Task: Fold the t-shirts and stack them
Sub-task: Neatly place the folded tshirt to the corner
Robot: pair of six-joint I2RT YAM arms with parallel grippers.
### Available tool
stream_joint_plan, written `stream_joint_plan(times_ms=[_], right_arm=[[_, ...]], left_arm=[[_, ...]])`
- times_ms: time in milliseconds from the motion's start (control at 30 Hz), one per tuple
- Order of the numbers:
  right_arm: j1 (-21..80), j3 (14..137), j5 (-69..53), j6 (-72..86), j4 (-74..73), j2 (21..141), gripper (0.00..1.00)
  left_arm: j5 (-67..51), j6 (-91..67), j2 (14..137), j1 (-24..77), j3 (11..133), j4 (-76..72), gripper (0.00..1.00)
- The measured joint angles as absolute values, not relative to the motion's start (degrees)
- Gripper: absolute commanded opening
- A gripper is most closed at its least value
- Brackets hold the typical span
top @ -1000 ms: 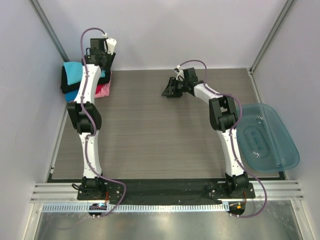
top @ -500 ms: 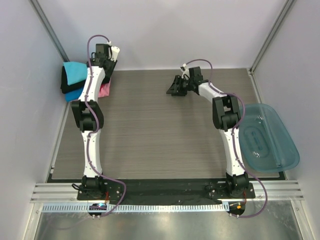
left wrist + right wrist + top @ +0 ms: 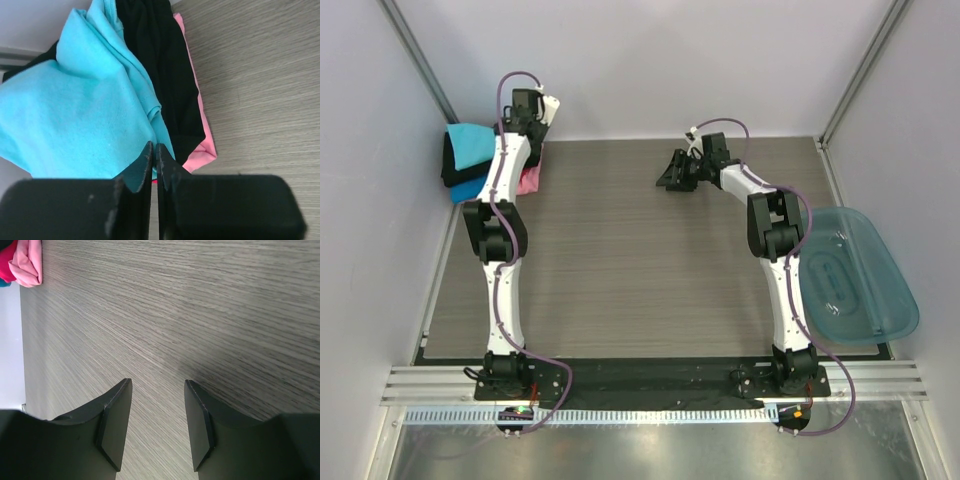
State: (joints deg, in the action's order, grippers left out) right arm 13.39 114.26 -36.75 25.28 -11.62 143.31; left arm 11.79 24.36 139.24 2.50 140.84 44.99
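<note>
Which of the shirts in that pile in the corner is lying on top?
The turquoise t-shirt. It is spread loosely over the black one, while the pink one only peeks out at the pile's edge, beneath the black.

The grey wood-grain surface [image 3: 620,260] carries a stack of t-shirts [image 3: 470,160] in its far left corner, close against the wall. A pink-red t-shirt [image 3: 200,160] lies straight on the boards, a black one [image 3: 165,85] lies over it, and a rumpled turquoise one [image 3: 85,110] is on top. A translucent teal tub [image 3: 850,275] sits at the right edge, reaching out past it
</note>
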Motion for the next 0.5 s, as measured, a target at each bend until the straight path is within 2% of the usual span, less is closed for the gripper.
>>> stream_joint_plan(times_ms=[500], right_arm=[[13.39, 113.71, -37.39, 25.45, -10.81, 143.31, 0.52]], left_arm=[[13.13, 27.24, 135.37, 2.5, 134.96, 46.94, 0.0]])
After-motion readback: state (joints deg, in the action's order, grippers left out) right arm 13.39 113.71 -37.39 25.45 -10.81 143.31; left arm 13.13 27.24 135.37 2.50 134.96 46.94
